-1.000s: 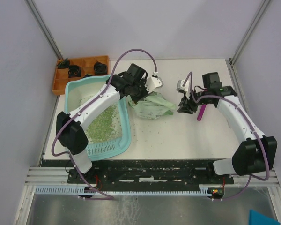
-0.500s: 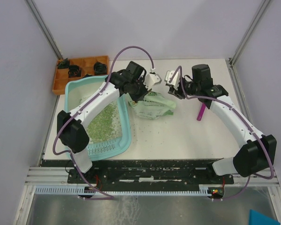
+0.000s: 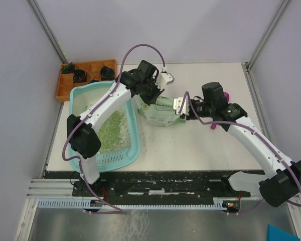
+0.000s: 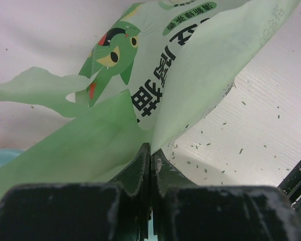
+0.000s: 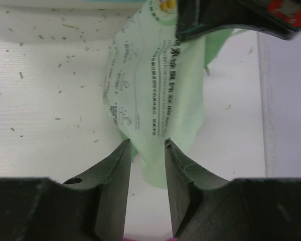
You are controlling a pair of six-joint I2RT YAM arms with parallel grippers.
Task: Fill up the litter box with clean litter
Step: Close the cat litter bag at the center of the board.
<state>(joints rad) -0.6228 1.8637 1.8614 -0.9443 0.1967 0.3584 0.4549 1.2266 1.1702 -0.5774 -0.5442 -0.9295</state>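
White counter (image 3: 200,145) between pale walls is carrying everything. At its left side the litter box (image 3: 137,135) is sitting with its grate strip toward the arms. The clean litter (image 3: 109,134) is lying in a patch over part of the floor, with bare floor showing beyond, so I am judging the fill as partly done. Stray granules are dotting the counter as well.

Just beside the box's right rim, a pale green printed bag (image 3: 164,111) is being lifted at one end by the left hand (image 4: 150,150), which is clenching a fold of the thin film with its tips pressed together. The right hand (image 5: 147,145) is hanging released, tips parted, with the bag's lower edge at those tips and not pinched.

The bag is looking soft, crinkly and slack, probably light and prone to folding or slipping. Taking the opposite bottom edge, well in from the corner, would likely let both hands tip it over the rim. Loose granules will be pouring and scattering easily.
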